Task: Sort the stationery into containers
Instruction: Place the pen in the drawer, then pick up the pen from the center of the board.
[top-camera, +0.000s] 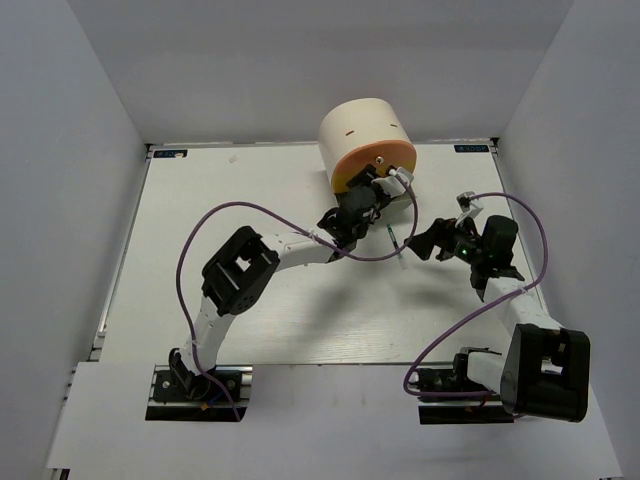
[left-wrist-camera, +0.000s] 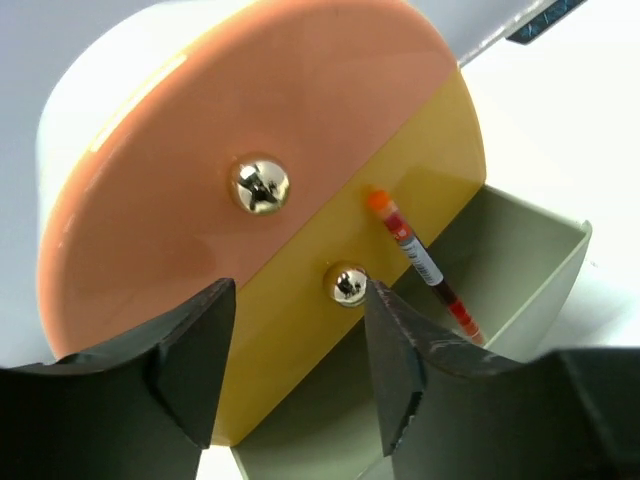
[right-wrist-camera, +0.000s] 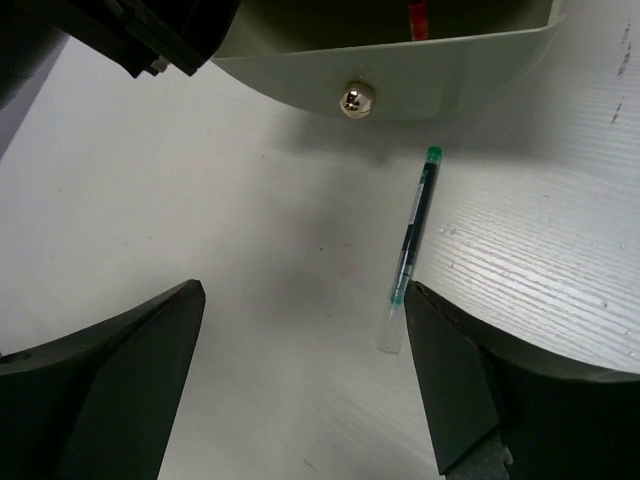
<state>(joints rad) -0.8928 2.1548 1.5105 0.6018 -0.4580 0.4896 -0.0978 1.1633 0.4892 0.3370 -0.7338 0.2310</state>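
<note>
On the table (top-camera: 250, 180) the left arm reaches to the front of the cream desk unit (top-camera: 360, 125), which lies on its side at the far middle. The left end effector (left-wrist-camera: 298, 300) is partly open and holds nothing; the small knob (left-wrist-camera: 347, 284) of the yellow drawer (left-wrist-camera: 420, 160) sits in the gap, just beside one finger. Above it is the orange drawer (left-wrist-camera: 200, 150), shut, with its own knob. To the right the pale green drawer (left-wrist-camera: 540, 270) stands pulled out; a red pen (left-wrist-camera: 425, 265) lies slanted inside it, its upper tip leaning against the yellow face. Further right, a thin dark pen (right-wrist-camera: 412, 230) with a green end lies on the table just in front of the pale green drawer. The right end effector (right-wrist-camera: 305, 300) hovers above the table near it, fingers spread wide, gripping nothing; the pen is close to one of its fingers.
</note>
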